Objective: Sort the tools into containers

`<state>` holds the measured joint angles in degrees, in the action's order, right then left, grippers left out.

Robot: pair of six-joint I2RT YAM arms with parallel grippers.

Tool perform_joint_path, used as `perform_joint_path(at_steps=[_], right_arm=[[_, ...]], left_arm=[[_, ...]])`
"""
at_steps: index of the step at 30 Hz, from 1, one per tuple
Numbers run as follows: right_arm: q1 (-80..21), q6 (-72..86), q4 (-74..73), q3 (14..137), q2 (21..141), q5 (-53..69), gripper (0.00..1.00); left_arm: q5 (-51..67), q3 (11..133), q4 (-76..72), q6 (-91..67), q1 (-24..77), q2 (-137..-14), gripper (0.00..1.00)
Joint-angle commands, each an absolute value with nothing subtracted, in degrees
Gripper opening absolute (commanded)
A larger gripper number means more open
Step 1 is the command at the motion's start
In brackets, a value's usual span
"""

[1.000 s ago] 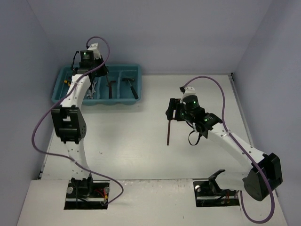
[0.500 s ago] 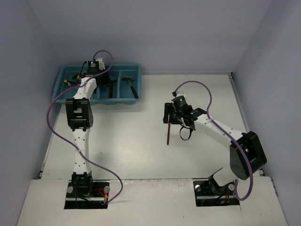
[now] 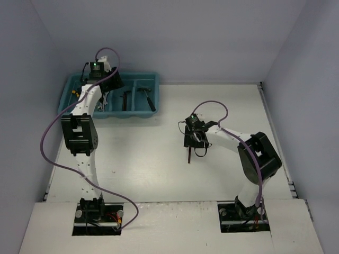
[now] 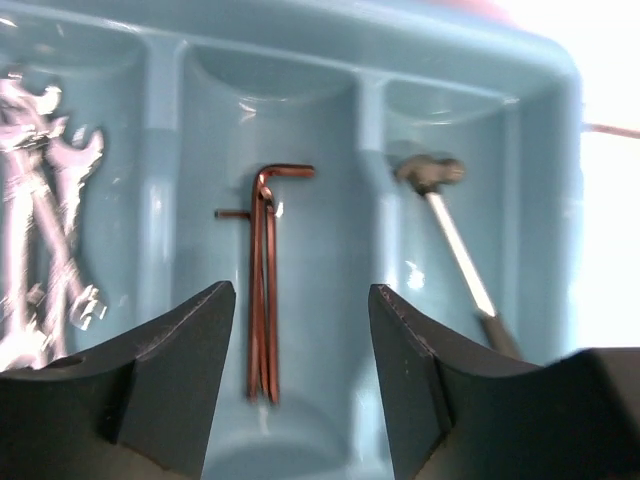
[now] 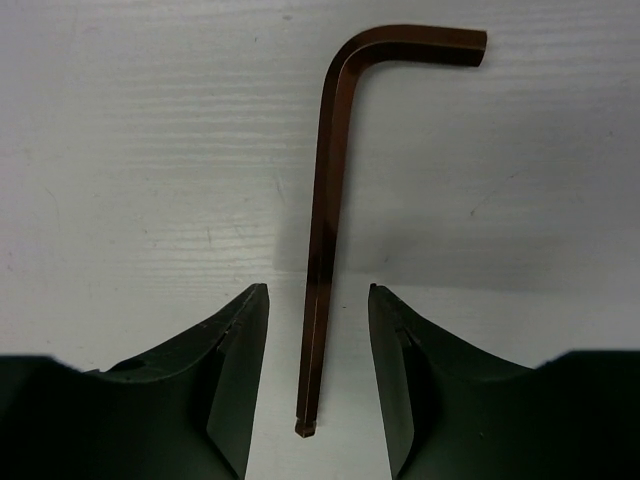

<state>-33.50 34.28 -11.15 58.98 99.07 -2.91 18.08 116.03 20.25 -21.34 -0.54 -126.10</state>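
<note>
On table [image 5: 120,150], thin reddish-brown L-shaped key [image 5: 322,250]

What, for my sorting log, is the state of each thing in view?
left gripper, open, empty, over the tray.
right gripper, open, straddling the loose key, not gripping.
loose key, flat on the table, unsorted.
sorted keys, lying in a middle compartment.
wrenches, lying in the neighbouring compartment.
hammer, lying in the compartment on the keys' other side.

White desk [image 3: 159,174], faintly scuffed. Plain lavender walls [image 3: 185,37] rise behind the desk and on both its sides. Even, soft light.
</note>
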Motion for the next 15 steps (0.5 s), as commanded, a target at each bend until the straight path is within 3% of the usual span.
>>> perform_joint_path(at_steps=[1,7,11,15], right_arm=[[-35.2,37.4,-13.5,60.8,100.4,-5.5,0.40],[-36.5,38.9,-14.7,60.2,103.0,-7.5,0.27],[-36.7,39.4,-14.7,59.7,104.6,-7.9,0.01],[-37.9,37.3,-14.4,60.8,103.2,-9.1,0.00]], left_arm=[[15.8,114.7,23.4,-23.0,1.5,-110.2,0.56],[19.0,103.8,25.5,-26.6,3.6,-97.1,0.60],[19.3,93.2,25.6,-28.1,8.3,-88.2,0.60],[19.0,85.0,25.3,-31.1,14.7,-82.1,0.60]])
